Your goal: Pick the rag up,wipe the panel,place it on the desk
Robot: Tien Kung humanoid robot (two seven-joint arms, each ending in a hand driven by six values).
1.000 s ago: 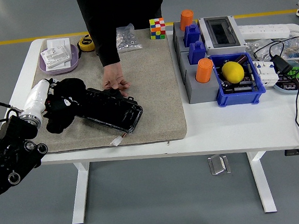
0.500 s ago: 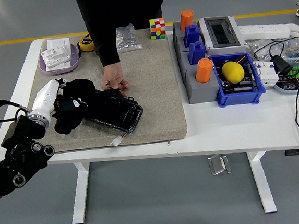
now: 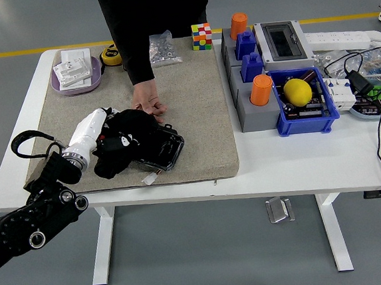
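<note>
Bench (image 3: 298, 156): white, flat, rectangular, carrying a coarse grey-beige felt mat (image 3: 194, 102) with rounded corners over its left half. Panel (image 3: 158, 149): glossy black, oblong, rounded corners, lying flat on the mat's near part, long axis running from upper left to lower right, its lower right end pointing toward the mat's near edge; a small white connector (image 3: 148, 179) is trailing just off its near edge. Rag (image 3: 120, 143): black, soft, crumpled cloth, bunched over the panel's left end and hiding it. Left hand (image 3: 107, 140): white forearm shell and dark fingers, coming in from the lower left, sitting inside the rag's folds and pressing it onto the panel; fingers are buried in the cloth, appearing closed around it. Person's hand (image 3: 148, 106): reaching from the far side in a black sleeve, fingertips resting at the panel's far edge, just beside the rag. Far left: lilac dish (image 3: 75, 82) holding white parts, yellow tape measure (image 3: 109, 54), clear bag (image 3: 162, 48) of small hardware. Far centre: colour cube (image 3: 200, 36). Right half: grey blocks, two orange cylinders (image 3: 260, 90), blue bin (image 3: 304, 102) containing a yellow ball (image 3: 297, 92), a grey box (image 3: 282, 41), black cable (image 3: 376, 133).
</note>
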